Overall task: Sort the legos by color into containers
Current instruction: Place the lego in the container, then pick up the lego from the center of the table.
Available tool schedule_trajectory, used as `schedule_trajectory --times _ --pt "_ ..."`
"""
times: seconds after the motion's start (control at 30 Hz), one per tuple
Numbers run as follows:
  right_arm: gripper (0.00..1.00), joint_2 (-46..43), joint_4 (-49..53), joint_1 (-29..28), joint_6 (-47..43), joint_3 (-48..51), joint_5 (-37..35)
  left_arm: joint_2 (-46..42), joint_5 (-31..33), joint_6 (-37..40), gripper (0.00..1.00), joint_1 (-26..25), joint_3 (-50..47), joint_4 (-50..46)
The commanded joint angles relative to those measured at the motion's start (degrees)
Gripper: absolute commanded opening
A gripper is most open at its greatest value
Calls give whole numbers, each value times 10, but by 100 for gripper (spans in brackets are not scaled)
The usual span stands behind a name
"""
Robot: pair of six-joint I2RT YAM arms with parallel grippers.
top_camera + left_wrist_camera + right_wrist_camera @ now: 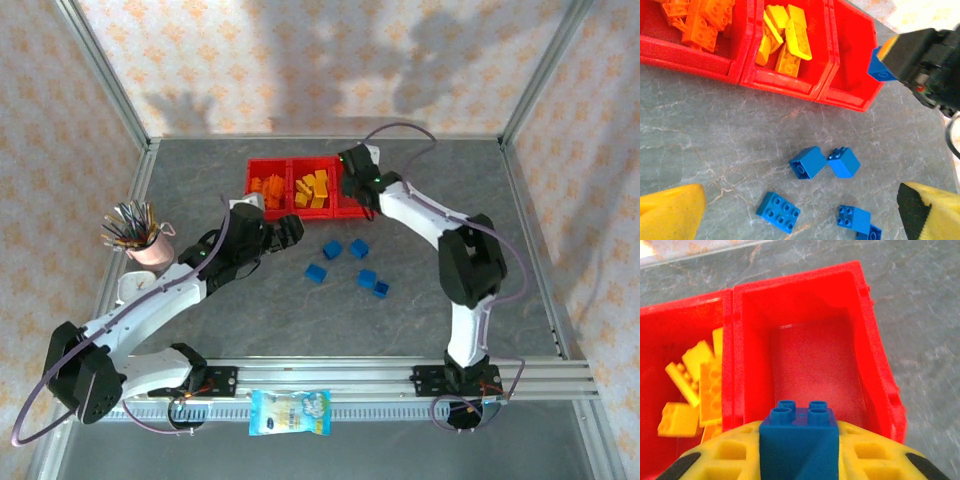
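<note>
My right fingers (865, 455) are clamped on one blue brick (799, 440), studs up, over the bare right-hand bin (812, 360), so it should drop clear of the yellow bricks (710, 390) next door. My left fingers (670, 210) are spread wide and hold nothing, facing the loose blue bricks (807, 162) on the table (715, 125).

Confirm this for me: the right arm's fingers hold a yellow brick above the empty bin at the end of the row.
Wrong in one respect: the brick is blue, not yellow, as the right wrist view shows. The right gripper does hold it above the empty end bin.
</note>
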State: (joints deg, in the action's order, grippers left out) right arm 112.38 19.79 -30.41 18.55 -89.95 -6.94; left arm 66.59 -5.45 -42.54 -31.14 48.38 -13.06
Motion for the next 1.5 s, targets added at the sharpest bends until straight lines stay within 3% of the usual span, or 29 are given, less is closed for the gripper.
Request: schedule_trajectory --times 0.0,0.13,0.33,0.67,0.9,1.3,1.47 --pt "31 57 9 6 -28 -64 -33 14 18 24 99 -1 25 13" --pt "39 89 18 11 -35 -107 -38 21 19 31 99 2 36 11" --pt "51 46 18 11 -35 -80 -33 18 20 37 99 6 38 7" --pt "64 -134 -5 10 -26 146 28 -11 0 20 99 6 14 9" --pt "71 -213 -27 10 -36 289 98 -32 -13 -6 99 -7 -27 22" --pt "78 -216 -148 4 -70 420 208 -71 0 -51 99 -24 -83 42" --pt "78 -205 -163 -4 -80 423 191 -82 13 -52 99 -24 -93 37"
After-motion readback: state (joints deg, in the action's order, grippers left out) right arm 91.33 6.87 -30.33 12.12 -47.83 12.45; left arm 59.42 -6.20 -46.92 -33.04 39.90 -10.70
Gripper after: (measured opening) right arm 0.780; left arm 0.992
